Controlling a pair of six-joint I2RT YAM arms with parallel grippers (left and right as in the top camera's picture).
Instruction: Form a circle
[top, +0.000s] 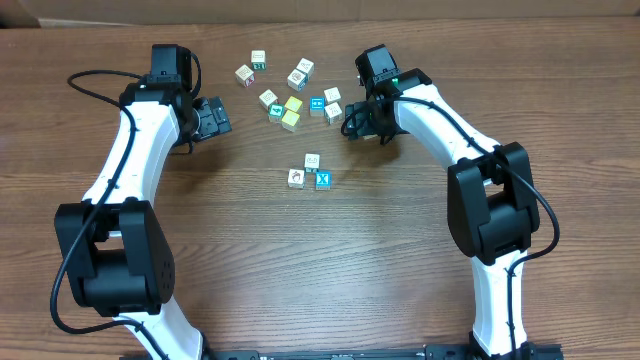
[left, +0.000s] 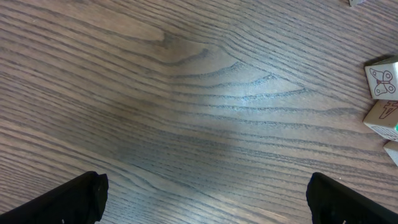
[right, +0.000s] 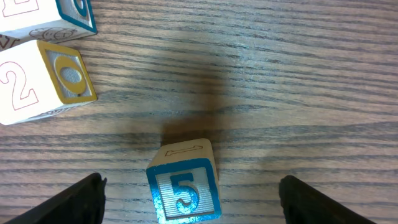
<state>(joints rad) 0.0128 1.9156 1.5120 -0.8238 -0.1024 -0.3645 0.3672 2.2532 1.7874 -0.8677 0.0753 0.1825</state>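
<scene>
Your left gripper (top: 212, 118) sits at the left of the wooden table (top: 400, 280), well above bare wood. Its fingers (left: 62, 200) are spread wide with nothing between them. At the right edge of its wrist view you get a butterfly cube (left: 380, 79) with a second white cube (left: 384, 118) just below it, both clear of the fingers.

In the middle at the far side is the loose scatter of cubes (top: 293, 104), white, yellow and teal tops, not touching either gripper.

The circle (top: 312, 162) lies nearer you than the scatter, between the two arms. It is a small tight cluster, and I count three cubes: two white-topped and one blue-topped (top: 323, 180). Both grippers are clear of it.

Your right gripper (top: 352, 122) is at the right edge of the scatter. Its fingers (right: 71, 200) are apart, straddling a blue-framed 5 cube (right: 185, 186), with a gap of table showing on each side, so no pinch. To the upper left in that wrist view is a cube with a 2 and a yellow-framed O (right: 43, 84), with another blue-framed cube (right: 46, 15) just above it.
</scene>
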